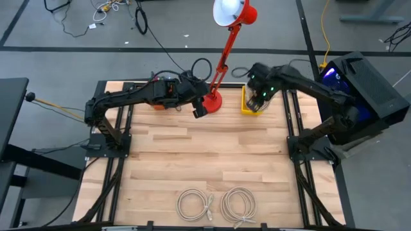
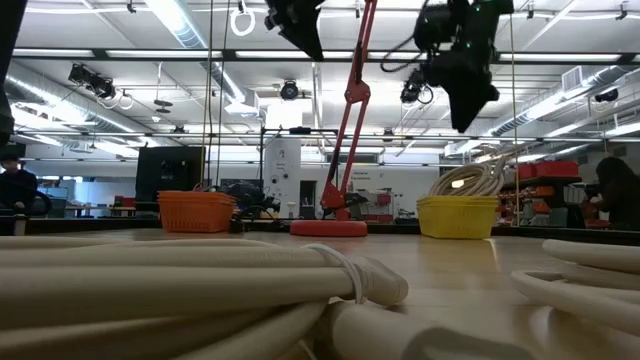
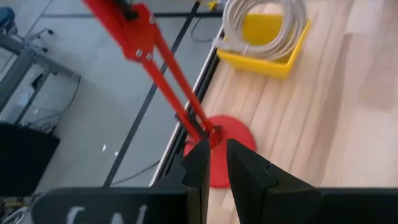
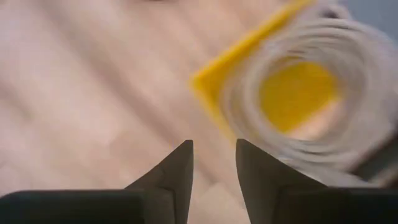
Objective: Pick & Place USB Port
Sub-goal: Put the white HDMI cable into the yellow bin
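Observation:
A white USB cable coil (image 4: 311,93) lies in the yellow basket (image 1: 246,108) at the table's far right and heaps above its rim (image 2: 470,180). My right gripper (image 4: 214,146) hangs open above the table beside that basket, pointing steeply down, with nothing between its fingers. Two more white cable coils (image 1: 194,205) (image 1: 239,205) lie flat near the table's front edge. My left gripper (image 3: 217,146) hovers high beside the red lamp's base (image 3: 236,134), its fingers a narrow gap apart and empty.
The red desk lamp (image 1: 221,58) stands at the far middle, between the two grippers, its arm slanting up. An orange basket (image 2: 196,212) sits at the far left under the left arm. Bare wood lies across the middle of the table (image 1: 205,160).

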Controlling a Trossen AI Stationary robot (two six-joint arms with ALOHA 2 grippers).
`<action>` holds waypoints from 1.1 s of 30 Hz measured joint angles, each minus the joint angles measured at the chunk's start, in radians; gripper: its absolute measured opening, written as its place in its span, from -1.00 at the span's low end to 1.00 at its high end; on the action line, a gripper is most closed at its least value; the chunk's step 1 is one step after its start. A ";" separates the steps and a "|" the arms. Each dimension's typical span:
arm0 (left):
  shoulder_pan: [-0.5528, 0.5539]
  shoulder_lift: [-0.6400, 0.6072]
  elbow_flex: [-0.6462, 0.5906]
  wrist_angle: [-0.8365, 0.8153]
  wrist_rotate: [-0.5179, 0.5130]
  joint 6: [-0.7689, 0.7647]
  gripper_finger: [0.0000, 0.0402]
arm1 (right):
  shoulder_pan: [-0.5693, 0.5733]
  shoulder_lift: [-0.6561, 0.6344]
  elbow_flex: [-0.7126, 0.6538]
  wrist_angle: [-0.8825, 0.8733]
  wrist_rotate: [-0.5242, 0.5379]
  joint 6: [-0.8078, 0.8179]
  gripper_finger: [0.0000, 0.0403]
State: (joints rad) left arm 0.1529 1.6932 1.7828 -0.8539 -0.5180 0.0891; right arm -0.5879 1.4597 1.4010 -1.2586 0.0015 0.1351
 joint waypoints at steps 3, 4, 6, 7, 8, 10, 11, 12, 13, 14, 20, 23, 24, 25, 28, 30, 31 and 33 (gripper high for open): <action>0.006 0.000 0.000 -0.049 -0.001 0.000 -0.71 | 0.120 0.000 0.000 0.008 -0.034 0.030 -0.40; 0.007 0.000 0.000 -0.069 -0.001 0.000 -0.71 | 0.159 0.000 0.000 0.009 -0.043 0.052 -0.40; 0.007 0.000 0.000 -0.110 0.016 -0.001 -0.71 | 0.242 0.000 0.000 0.010 -0.048 0.096 -0.40; 0.007 0.000 0.000 -0.131 0.029 -0.005 -0.71 | 0.285 0.000 -0.004 0.015 -0.048 0.123 -0.40; 0.007 0.000 0.000 -0.153 0.041 -0.018 -0.71 | 0.329 -0.001 -0.012 0.030 -0.048 0.150 -0.40; 0.006 0.000 0.000 -0.184 0.068 -0.047 -0.71 | 0.417 -0.004 -0.041 0.082 -0.047 0.205 -0.40; 0.005 0.000 0.000 -0.197 0.081 -0.052 -0.71 | 0.459 -0.006 -0.062 0.112 -0.048 0.237 -0.40; 0.002 0.000 0.000 -0.207 0.087 -0.054 -0.71 | 0.501 -0.009 -0.090 0.151 -0.049 0.273 -0.40; -0.001 -0.001 0.000 -0.217 0.085 -0.057 -0.71 | 0.541 -0.013 -0.123 0.193 -0.059 0.310 -0.40; -0.005 -0.002 0.000 -0.224 0.085 -0.058 -0.71 | 0.580 -0.016 -0.163 0.236 -0.074 0.352 -0.40; -0.037 -0.046 0.001 -0.212 0.062 -0.044 -0.71 | 0.804 -0.044 -0.380 0.427 -0.107 0.676 -0.40; -0.048 -0.065 0.001 -0.205 0.045 -0.021 -0.71 | 0.893 -0.047 -0.447 0.454 -0.099 0.822 -0.40; -0.051 -0.070 0.001 -0.206 0.040 -0.019 -0.71 | 0.922 -0.047 -0.468 0.466 -0.098 0.861 -0.40; -0.051 -0.076 0.001 -0.204 0.040 -0.018 -0.71 | 0.951 -0.047 -0.493 0.492 -0.098 0.901 -0.40; -0.051 -0.086 0.001 -0.204 0.040 -0.018 -0.71 | 1.020 -0.046 -0.565 0.643 -0.132 1.022 -0.40; -0.052 -0.086 0.001 -0.205 0.041 -0.017 -0.71 | 1.052 -0.046 -0.608 0.747 -0.141 1.102 -0.40; -0.052 -0.086 0.000 -0.206 0.044 -0.017 -0.71 | 1.066 -0.046 -0.627 0.795 -0.142 1.141 -0.40; -0.052 -0.086 0.000 -0.206 0.051 -0.017 -0.71 | 1.090 -0.046 -0.656 0.856 -0.137 1.204 -0.40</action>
State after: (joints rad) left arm 0.1009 1.6073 1.7832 -1.0599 -0.4672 0.0723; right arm 0.5024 1.4136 0.7450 -0.4026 -0.1358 1.3390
